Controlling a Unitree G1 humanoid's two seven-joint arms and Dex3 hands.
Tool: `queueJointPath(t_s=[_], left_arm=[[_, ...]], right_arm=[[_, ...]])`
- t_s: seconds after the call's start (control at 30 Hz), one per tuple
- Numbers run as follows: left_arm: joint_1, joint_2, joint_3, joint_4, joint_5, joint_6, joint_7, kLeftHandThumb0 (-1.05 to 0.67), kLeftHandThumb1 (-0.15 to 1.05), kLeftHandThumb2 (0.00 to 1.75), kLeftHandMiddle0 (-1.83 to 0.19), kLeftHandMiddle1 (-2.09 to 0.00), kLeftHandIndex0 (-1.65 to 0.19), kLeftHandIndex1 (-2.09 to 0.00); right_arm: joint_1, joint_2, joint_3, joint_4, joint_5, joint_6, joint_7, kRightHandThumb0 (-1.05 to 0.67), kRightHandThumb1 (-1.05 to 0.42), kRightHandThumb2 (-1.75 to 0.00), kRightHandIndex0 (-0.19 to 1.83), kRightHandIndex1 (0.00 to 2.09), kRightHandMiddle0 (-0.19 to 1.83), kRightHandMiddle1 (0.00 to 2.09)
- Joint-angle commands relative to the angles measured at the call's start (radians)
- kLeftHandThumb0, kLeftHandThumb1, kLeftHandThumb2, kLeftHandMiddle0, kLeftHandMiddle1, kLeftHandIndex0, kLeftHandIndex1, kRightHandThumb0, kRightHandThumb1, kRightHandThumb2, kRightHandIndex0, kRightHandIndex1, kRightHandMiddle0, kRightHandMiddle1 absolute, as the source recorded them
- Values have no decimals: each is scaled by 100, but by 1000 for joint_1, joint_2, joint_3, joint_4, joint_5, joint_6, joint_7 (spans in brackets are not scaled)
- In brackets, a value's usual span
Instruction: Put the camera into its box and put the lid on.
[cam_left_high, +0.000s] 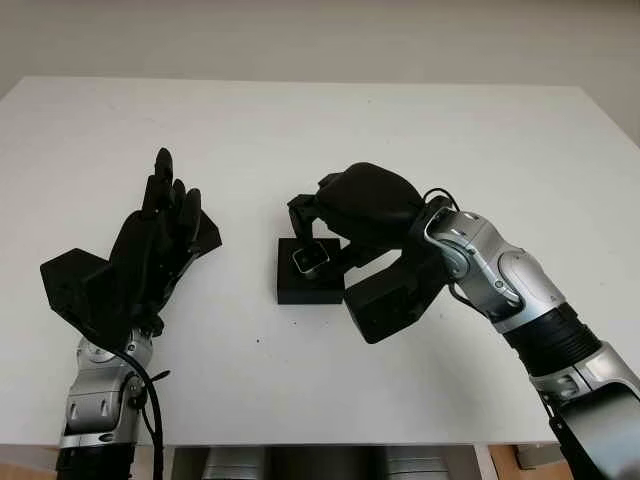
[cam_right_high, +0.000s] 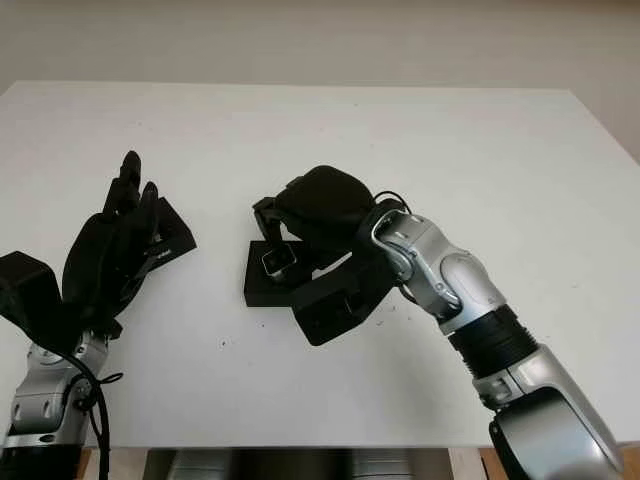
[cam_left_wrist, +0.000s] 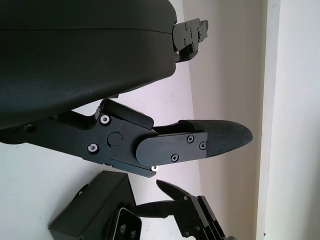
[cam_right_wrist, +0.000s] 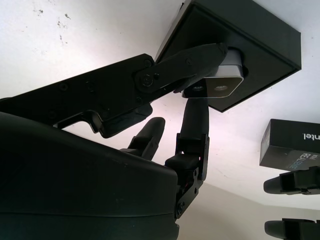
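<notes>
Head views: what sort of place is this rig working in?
Probably a lab or office test bench: a bare white table against a plain wall, holding just a black box with the silver camera in the right hand, and the lid by the open left hand.

The box (cam_left_high: 305, 275) sat near the middle of the bench (cam_left_high: 400, 130), with the camera (cam_left_high: 310, 260) at its opening. The right hand (cam_left_high: 330, 222) reached over it from the right, gripping the camera. The lid (cam_right_high: 165, 240) lay well left, behind the left hand (cam_left_high: 150, 245).

Bright even light, soft shadows, sharp
</notes>
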Motion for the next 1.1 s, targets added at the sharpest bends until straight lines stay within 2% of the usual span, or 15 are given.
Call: queueJointPath(t_s=[0.0,0.43,0.73,0.9,1.07], left_arm=[[-6,5,3,-6,-1,-11,-2,-77,105,51,19,0,19,0],[-10,7,4,-4,-6,-10,-10,-77,105,51,19,0,19,0],[-9,8,4,-9,-4,-2,-7,-77,105,50,19,0,19,0],[-6,8,5,-8,-7,-6,-10,-77,105,50,19,0,19,0],[-6,9,6,-8,-7,-1,-8,-77,105,49,19,0,19,0]], right_arm=[[15,9,-13,5,37,6,1,-48,-97,-5,32,81,46,160],[47,65,-69,51,178,46,-77,-44,-96,-5,23,93,48,154],[79,90,-94,28,222,95,-104,-43,-95,-5,16,101,42,167],[101,93,-98,1,225,121,-105,-42,-96,-6,16,100,38,175],[128,97,-104,-22,230,146,-109,-41,-95,-5,19,97,39,175]])
